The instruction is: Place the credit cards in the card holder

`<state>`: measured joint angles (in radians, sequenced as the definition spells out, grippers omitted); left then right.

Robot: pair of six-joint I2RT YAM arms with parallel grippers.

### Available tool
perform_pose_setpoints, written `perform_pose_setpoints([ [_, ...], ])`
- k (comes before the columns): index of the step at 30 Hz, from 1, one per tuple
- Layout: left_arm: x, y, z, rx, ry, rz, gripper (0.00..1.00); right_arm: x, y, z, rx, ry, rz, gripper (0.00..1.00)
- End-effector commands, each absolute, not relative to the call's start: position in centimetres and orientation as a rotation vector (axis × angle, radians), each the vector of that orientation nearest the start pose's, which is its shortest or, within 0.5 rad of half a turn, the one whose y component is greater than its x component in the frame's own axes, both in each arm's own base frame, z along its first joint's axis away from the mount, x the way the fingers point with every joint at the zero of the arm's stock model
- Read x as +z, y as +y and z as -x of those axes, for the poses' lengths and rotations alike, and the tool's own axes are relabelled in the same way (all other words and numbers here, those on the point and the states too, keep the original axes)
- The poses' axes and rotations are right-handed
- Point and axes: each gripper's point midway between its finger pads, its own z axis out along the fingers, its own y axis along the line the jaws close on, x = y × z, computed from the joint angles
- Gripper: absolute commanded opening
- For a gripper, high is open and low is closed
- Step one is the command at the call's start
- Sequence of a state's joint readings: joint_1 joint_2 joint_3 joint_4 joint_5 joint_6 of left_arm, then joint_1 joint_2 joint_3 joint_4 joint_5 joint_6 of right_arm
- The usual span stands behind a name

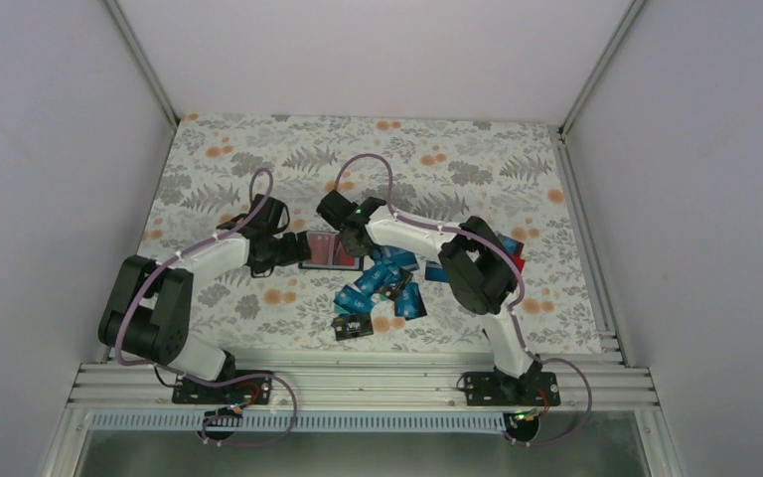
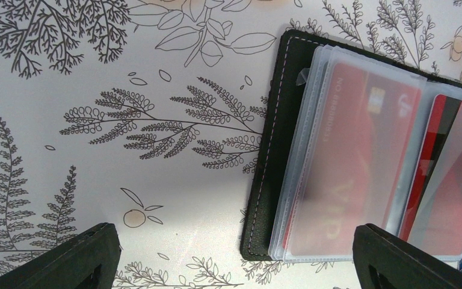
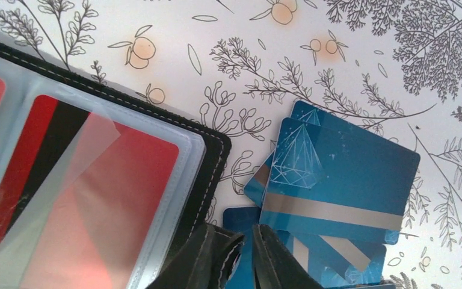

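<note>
The card holder (image 1: 330,250) lies open on the patterned table between my two grippers. Its black stitched cover (image 2: 274,150) frames clear sleeves with red credit cards (image 2: 361,150) inside. My left gripper (image 2: 234,227) is open wide, straddling the holder's left edge, one finger (image 2: 391,259) over the sleeves. My right gripper (image 3: 246,232) is at the holder's right corner (image 3: 213,162), jaws nearly together, with the curled-up stitched corner between them. Blue credit cards (image 3: 343,180) lie overlapped just right of that corner, in a loose pile (image 1: 382,281).
A black card (image 1: 351,326) lies near the front edge, below the blue pile. A red card (image 1: 517,263) and more blue ones show partly under the right arm's elbow (image 1: 477,273). White walls close in the table on three sides.
</note>
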<state>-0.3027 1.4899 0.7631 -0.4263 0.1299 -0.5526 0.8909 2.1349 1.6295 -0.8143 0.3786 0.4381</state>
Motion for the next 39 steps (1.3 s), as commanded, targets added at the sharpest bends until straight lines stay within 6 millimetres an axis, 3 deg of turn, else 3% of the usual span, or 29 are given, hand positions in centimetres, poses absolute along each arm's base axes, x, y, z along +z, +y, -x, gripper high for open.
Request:
perform_pose_setpoints([
  [1, 3.3, -11.6, -30.3, -0.406, 2.767, 0.299, 0.96, 6.3, 31.5, -34.2, -0.229, 2.607, 0.51, 0.14],
  [4, 3.3, -11.7, -30.5, -0.414, 2.762, 0.295, 0.93, 6.3, 31.6, -33.9, -0.196, 2.611, 0.505, 0.05],
  [11, 3.5, -14.0, -31.7, -0.624, 2.726, 0.232, 0.81, 4.8, 32.1, -33.6, 0.052, 2.654, 0.448, 0.04],
  [18, 1.9, -14.6, -32.2, -0.719, 2.747, 0.183, 0.83, 4.4, 31.3, -34.5, 0.232, 2.634, 0.378, 0.04],
  [28, 0.1, -16.4, -31.1, -0.913, 2.774, 0.131, 0.83, 2.6, 32.7, -34.2, 0.475, 2.65, 0.43, 0.04],
  [31, 0.7, -17.0, -30.9, -0.969, 2.755, 0.12, 0.83, 1.8, 32.8, -34.1, 0.478, 2.668, 0.433, 0.04],
  [39, 5.4, -17.5, -31.6, -1.012, 2.662, 0.076, 0.82, 1.8, 32.8, -34.3, 0.472, 2.671, 0.428, 0.04],
])
